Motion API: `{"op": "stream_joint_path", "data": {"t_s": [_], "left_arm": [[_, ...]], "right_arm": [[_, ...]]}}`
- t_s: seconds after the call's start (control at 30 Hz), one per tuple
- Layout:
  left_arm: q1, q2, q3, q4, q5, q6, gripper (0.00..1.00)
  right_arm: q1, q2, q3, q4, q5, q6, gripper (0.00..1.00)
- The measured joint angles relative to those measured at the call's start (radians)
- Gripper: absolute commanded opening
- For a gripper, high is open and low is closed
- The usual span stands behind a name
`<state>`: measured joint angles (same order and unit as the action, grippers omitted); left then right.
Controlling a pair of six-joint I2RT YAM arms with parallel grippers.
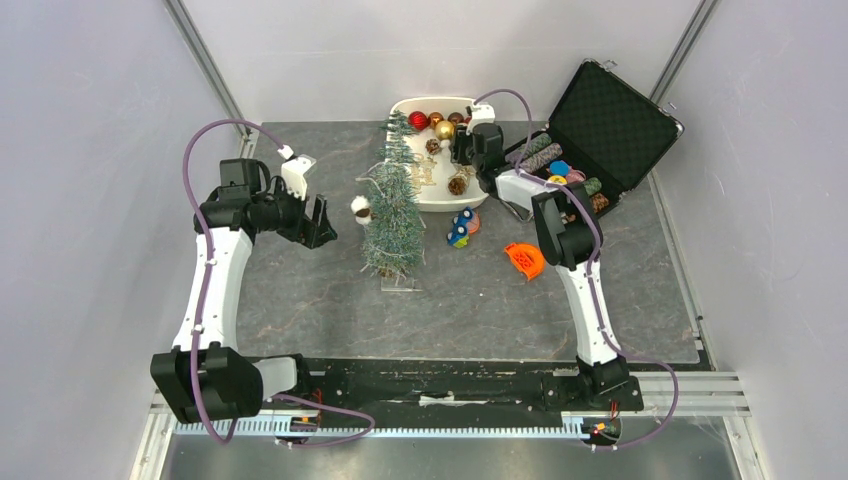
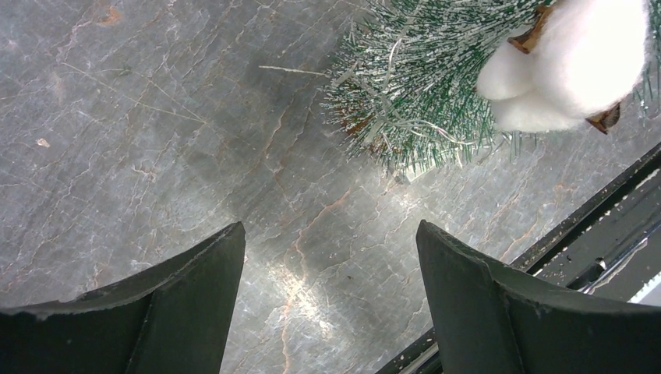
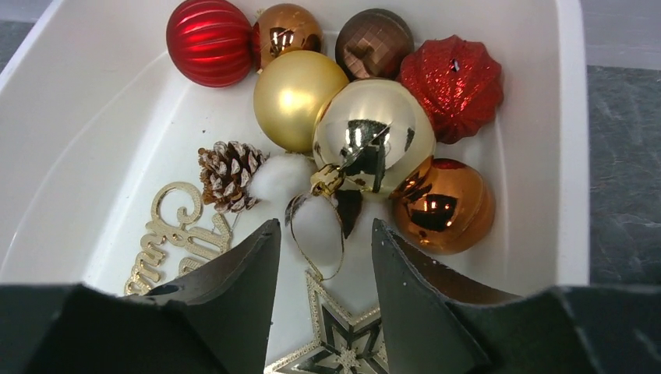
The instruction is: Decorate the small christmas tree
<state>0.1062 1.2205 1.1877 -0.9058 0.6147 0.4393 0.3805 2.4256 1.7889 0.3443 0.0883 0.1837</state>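
Two states: your left end effector (image 2: 329,231) gapes wide beside the small christmas tree (image 1: 393,215), upright on the tabletop (image 1: 300,300); your right end effector (image 3: 325,230), narrower, straddles the loop (image 3: 316,238) of the gold bauble (image 3: 374,136) in the white tray (image 3: 570,156).

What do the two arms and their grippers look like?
Both the left arm and the right arm have white links and black joints. A purple cable loops along each. The left gripper and right gripper each have two dark, wedge-shaped fingers.
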Motion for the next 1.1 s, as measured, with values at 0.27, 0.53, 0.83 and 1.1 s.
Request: {"op": "stream_joint_path", "data": {"t_s": [0.27, 0.53, 0.83, 1.1], "left_arm": [[0.003, 0.000, 0.000, 0.000, 0.019, 0.000, 0.87], [0.005, 0.000, 0.000, 0.000, 0.020, 0.000, 0.87], [0.006, 0.000, 0.000, 0.000, 0.024, 0.000, 0.87], [0.006, 0.000, 0.000, -0.001, 0.032, 0.000, 0.87]], "right_arm": [[0.008, 0.047, 0.032, -0.021, 0.000, 0.027, 0.31], [0.010, 0.058, 0.044, -0.008, -0.006, 0.033, 0.00], [0.003, -0.178, -0.240, 0.013, -0.171, -0.018, 0.00], [-0.005, -0.499, -0.400, -0.022, -0.363, -0.064, 0.00]]}}
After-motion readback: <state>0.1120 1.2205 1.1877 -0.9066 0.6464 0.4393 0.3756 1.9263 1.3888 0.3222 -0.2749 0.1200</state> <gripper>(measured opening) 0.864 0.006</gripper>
